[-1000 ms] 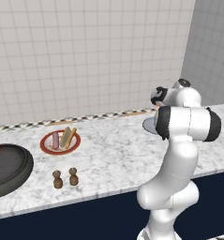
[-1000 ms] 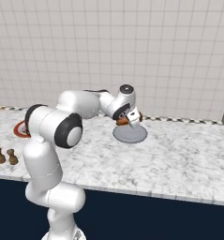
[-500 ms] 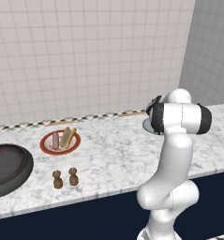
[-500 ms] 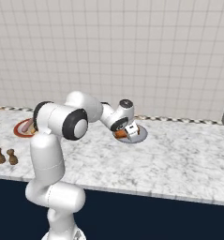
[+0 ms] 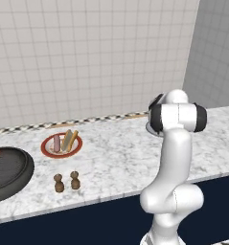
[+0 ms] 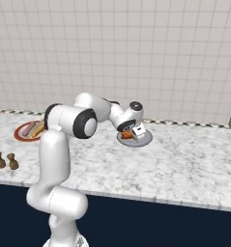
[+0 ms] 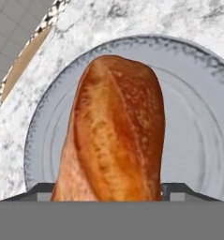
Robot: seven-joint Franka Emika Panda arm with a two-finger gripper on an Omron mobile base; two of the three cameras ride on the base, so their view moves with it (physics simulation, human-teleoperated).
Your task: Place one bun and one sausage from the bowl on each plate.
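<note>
Bun [image 7: 114,131] lengthwise between claw [image 7: 108,190] fingers — pinched, over grey-blue plate [image 7: 197,140].

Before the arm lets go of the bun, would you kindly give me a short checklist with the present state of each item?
1. Bun between the end effector fingers: ok.
2. Bun over the grey plate: ok.
3. Bun resting on that plate: cannot tell.
4. Red-rimmed plate already holds a bun and a sausage: ok.
5. Sausage left in the bowl for the grey plate: ok, one at its far edge.
</note>
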